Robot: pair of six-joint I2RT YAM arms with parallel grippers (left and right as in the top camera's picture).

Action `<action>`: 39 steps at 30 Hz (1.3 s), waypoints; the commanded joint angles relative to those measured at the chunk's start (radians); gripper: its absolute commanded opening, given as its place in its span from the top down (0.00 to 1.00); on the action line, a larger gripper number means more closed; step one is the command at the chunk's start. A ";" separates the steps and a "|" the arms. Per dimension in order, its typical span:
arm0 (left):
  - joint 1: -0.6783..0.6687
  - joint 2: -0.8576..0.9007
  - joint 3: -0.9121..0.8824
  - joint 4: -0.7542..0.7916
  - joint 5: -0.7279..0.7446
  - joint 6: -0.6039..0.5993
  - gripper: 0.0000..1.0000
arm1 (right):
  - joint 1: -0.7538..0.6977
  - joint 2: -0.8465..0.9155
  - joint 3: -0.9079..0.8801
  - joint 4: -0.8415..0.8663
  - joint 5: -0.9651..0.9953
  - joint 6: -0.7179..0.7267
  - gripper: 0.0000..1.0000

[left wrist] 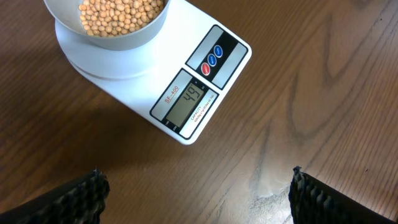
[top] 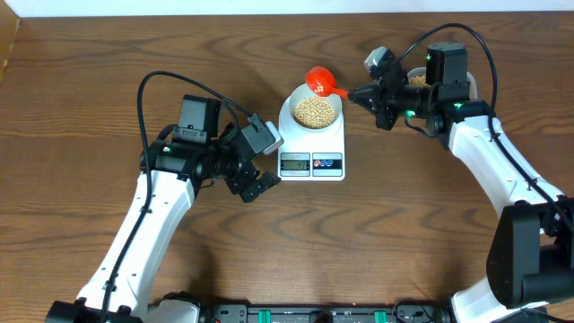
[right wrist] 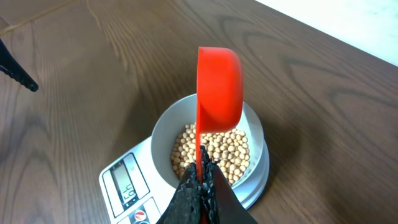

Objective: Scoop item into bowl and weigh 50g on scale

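The white bowl (top: 315,112) sits on the white scale (top: 313,164) and holds a heap of beige beans (top: 315,110). In the left wrist view the scale (left wrist: 186,74) reads 49 on its display (left wrist: 189,99), with the bowl (left wrist: 115,31) and beans (left wrist: 121,14) at top left. My right gripper (top: 360,93) is shut on the handle of a red scoop (top: 319,80), held tipped on its side over the bowl's far rim; in the right wrist view the scoop (right wrist: 219,87) hangs above the beans (right wrist: 214,152). My left gripper (top: 256,184) is open and empty over bare table left of the display.
A container with more beans (top: 415,80) is partly hidden behind my right arm at the back right. Black cables loop over both arms. The table's far edge runs along the top of the overhead view.
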 commanded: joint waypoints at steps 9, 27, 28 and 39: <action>0.003 0.000 0.023 -0.001 0.013 0.006 0.05 | 0.010 -0.029 0.005 -0.019 -0.003 -0.011 0.99; 0.003 0.000 0.023 -0.001 0.013 0.006 0.05 | 0.019 -0.031 0.005 -0.018 0.062 -0.015 0.99; 0.003 0.000 0.023 0.000 0.013 0.006 0.05 | 0.018 -0.032 0.005 -0.008 0.049 -0.015 0.99; 0.003 0.000 0.023 0.000 0.013 0.006 0.05 | 0.027 -0.032 0.005 -0.003 0.051 -0.022 0.99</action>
